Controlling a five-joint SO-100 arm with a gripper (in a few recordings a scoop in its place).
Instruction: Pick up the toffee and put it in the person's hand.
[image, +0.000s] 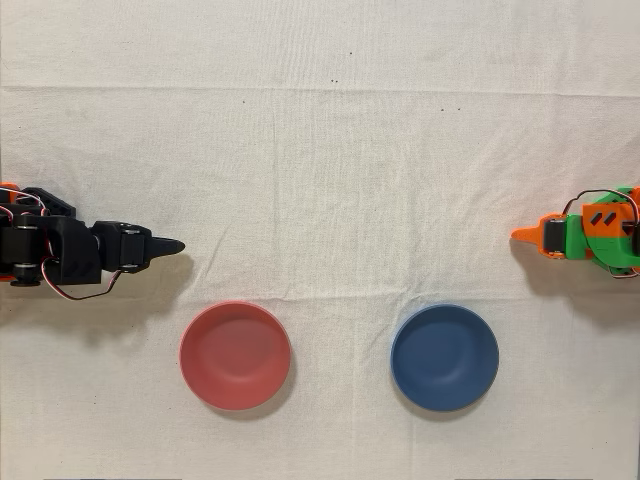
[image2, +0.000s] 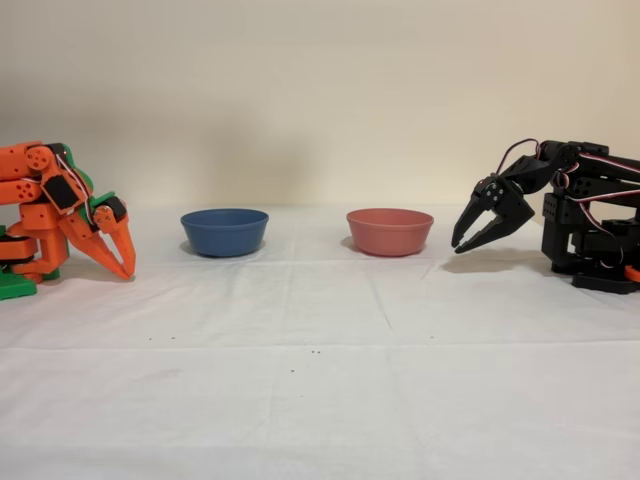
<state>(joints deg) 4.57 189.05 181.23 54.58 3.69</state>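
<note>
The black arm's gripper (image2: 462, 243) hangs folded near its base beside the red bowl (image: 235, 355), its jaws slightly apart and empty, and with no toffee or hand discernible on the cloth, it should locate the sweet before reaching.

one red bowl (image: 235, 355), one blue bowl (image: 444, 357), two arms

matte black arm (image2: 585, 225), pointed black claw (image2: 472, 232), red and white cables.
</note>
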